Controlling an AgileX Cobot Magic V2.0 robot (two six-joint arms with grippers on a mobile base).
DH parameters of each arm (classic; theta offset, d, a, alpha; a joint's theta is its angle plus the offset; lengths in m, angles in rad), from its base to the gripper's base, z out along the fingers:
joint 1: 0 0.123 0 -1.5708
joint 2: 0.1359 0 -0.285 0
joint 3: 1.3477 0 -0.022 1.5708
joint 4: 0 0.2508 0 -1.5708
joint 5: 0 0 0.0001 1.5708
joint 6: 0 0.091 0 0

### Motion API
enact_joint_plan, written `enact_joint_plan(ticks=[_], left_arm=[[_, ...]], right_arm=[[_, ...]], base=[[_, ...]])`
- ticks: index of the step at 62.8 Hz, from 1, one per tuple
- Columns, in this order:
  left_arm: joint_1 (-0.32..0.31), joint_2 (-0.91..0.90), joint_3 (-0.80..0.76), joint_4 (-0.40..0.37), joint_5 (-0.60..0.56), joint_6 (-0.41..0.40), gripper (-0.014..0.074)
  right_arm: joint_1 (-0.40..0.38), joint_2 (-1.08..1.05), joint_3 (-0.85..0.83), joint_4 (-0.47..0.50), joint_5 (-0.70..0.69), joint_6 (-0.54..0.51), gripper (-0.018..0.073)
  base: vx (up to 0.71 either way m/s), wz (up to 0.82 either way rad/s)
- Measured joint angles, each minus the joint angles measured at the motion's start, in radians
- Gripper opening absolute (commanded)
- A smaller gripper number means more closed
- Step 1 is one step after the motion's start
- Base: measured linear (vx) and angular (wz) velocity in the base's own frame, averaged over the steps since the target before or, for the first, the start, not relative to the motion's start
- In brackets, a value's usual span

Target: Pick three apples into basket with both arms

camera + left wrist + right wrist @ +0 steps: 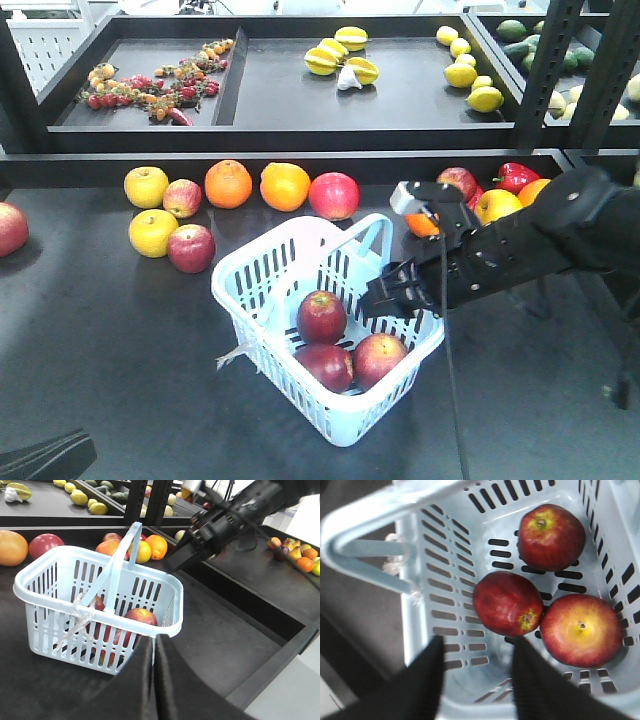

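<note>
The pale blue basket (262, 272) stands mid-table with three red apples in it: one at the back (321, 316), one at the front (326, 366) and a yellow-blushed one (380, 360). In the right wrist view they lie together on the basket floor (470, 680): top (551, 536), middle (507, 602) and blushed (581, 629). My right gripper (395, 295) hovers over the basket's right rim, open and empty (477, 647). My left gripper (154, 639) is shut on nothing, well away from the basket, at the table's front left.
Loose fruit lines the back of the table: yellow apples (146, 186), red apples (190, 248), oranges (228, 183), a red pepper (515, 177). Another apple (8, 228) lies at the far left. A black rack (300, 135) behind holds chillies, starfruit and lemons.
</note>
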Motion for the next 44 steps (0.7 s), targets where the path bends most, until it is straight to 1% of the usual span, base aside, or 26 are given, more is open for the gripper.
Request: enact_joint_plan(ticks=[1, 15, 21, 28, 38, 44], left_arm=[[0.0, 0.0, 0.0, 0.0, 0.0, 0.0, -0.0007], [0.0, 0.0, 0.0, 0.0, 0.0, 0.0, -0.0007], [0.0, 0.0, 0.0, 0.0, 0.0, 0.0, -0.0007], [0.0, 0.0, 0.0, 0.0, 0.0, 0.0, -0.0007], [0.0, 0.0, 0.0, 0.0, 0.0, 0.0, -0.0007], [0.0, 0.0, 0.0, 0.0, 0.0, 0.0, -0.0007]], right_arm=[[0.0, -0.009, 0.0, -0.005, 0.01, 0.0, -0.0017], [0.0, -0.211, 0.0, -0.112, 0.118, -0.002, -0.0006], [0.0, -0.318, 0.038, -0.137, 0.129, -0.01, -0.0006], [0.0, -0.498, 0.168, -0.145, 0.087, -0.04, -0.0004], [0.0, -0.799, 0.457, -0.168, -0.022, -0.047, -0.0003], [0.0, -0.981, 0.59, -0.173, -0.087, -0.041, -0.0001]], base=[[0.0, 0.0], [0.0, 0.0], [0.0, 0.0], [0.0, 0.0], [0.0, 0.0], [0.0, 0.0]])
